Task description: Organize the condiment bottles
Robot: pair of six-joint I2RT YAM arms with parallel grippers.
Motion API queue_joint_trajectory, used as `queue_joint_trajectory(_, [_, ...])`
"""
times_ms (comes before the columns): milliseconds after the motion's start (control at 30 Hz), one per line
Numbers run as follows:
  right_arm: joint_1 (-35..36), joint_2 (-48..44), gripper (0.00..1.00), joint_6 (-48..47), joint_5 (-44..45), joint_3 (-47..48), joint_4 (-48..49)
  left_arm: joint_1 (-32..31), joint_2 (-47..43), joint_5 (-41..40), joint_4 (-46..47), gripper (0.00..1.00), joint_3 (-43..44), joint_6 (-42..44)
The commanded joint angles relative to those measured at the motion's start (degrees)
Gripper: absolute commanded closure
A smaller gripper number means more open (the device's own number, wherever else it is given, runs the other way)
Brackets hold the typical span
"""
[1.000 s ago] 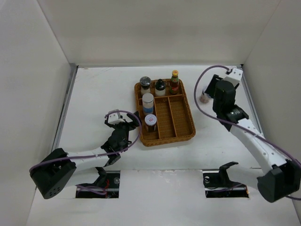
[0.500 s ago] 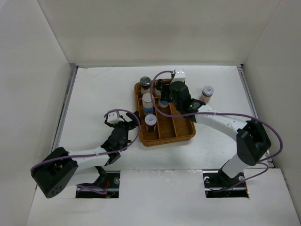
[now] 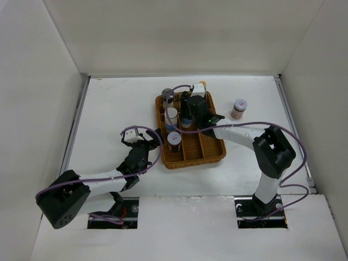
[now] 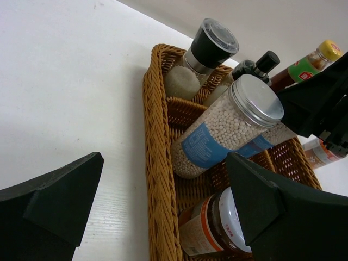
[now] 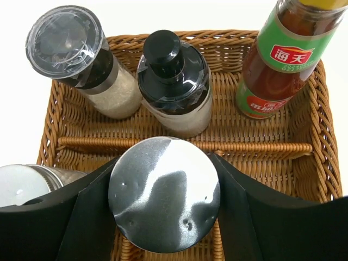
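Observation:
A brown wicker tray [image 3: 217, 149] holds the condiment bottles. A clear-capped grinder [image 5: 81, 60], a black-capped bottle [image 5: 175, 81] and a red sauce bottle [image 5: 274, 65] stand along its far end. My right gripper [image 5: 164, 185] is shut on a silver-lidded jar [image 5: 164, 206] with a blue label, over the tray's middle lane [image 3: 188, 115]. In the left lane lean a blue-labelled jar [image 4: 228, 130] and a red-rimmed jar [image 4: 217, 228]. My left gripper [image 4: 164, 157] is open and holds nothing, just outside the tray's left rim [image 3: 140, 137].
One small jar [image 3: 238, 109] stands alone on the white table, right of the tray. White walls close the table in at the back and both sides. The right arm [image 3: 244, 133] stretches across the tray's right lane.
My right arm has swung from the table's right side to above the tray, and the silver-lidded jar now sits between its fingers there. The left arm has not moved.

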Motion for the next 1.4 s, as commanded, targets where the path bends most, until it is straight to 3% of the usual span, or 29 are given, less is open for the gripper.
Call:
queue_joint_trajectory(0, [0.5, -1.1, 0.34, 1.0, 0.9, 3.3, 3.7, 0.4, -0.3, 0.5, 2.8, 0.0, 0.8, -0.8])
queue_joint_trajectory(100, [0.5, -6.0, 0.17, 0.7, 3.0, 2.2, 2.7, 0.3, -0.9, 0.6, 2.8, 0.0, 0.6, -0.9])
queue_joint_trajectory(267, [-2.9, -17.9, 0.12, 1.1, 4.0, -4.3, 2.5, 0.1, -1.3, 0.6, 2.8, 0.0, 0.6, -1.0])
queue_joint_trajectory(433, [-14.6, -24.5, 0.05, 3.5, 5.5, -12.9, 2.4, 0.2, -0.4, 0.7, 2.6, 0.0, 0.9, -1.1])
queue_joint_trajectory(567, [-25.7, -19.5, 0.0, 3.3, 6.1, -13.2, 0.6, 0.4, 0.0, 1.0, 2.6, 0.0, 0.9, -1.3])
queue_joint_trajectory(667, [-29.9, -12.6, 0.0, 2.4, 1.9, -9.2, -2.2, 0.4, 0.0, 1.1, 2.6, 0.0, 1.0, -1.4])
queue_joint_trajectory(900, [-32.5, -5.4, 0.0, 2.1, -6.9, -6.1, -1.3, 0.9, 1.5, 2.1, 2.6, 0.0, 1.4, -1.7])
queue_joint_trajectory(1067, [-32.7, -0.9, 0.0, 2.6, -7.2, -4.4, -0.8, 1.2, 2.3, 2.7, 2.6, 0.0, 1.8, -2.1])
queue_joint_trajectory(1133, [-32.8, 0.1, 0.07, 2.7, -6.6, -4.2, -0.8, 1.5, 2.6, 2.8, 2.6, 0.0, 1.8, -2.1])
queue_joint_trajectory(1267, [-32.6, 0.2, 0.45, 3.4, -5.3, -3.7, -0.5, 1.6, 2.5, 2.9, 2.6, 0.0, 1.7, -2.2])
queue_joint_trajectory(1367, [-30.4, -6.7, 0.52, 2.8, -1.4, -7.1, 2.4, 1.9, 2.8, 2.9, 2.6, 0.0, 1.7, -2.2])
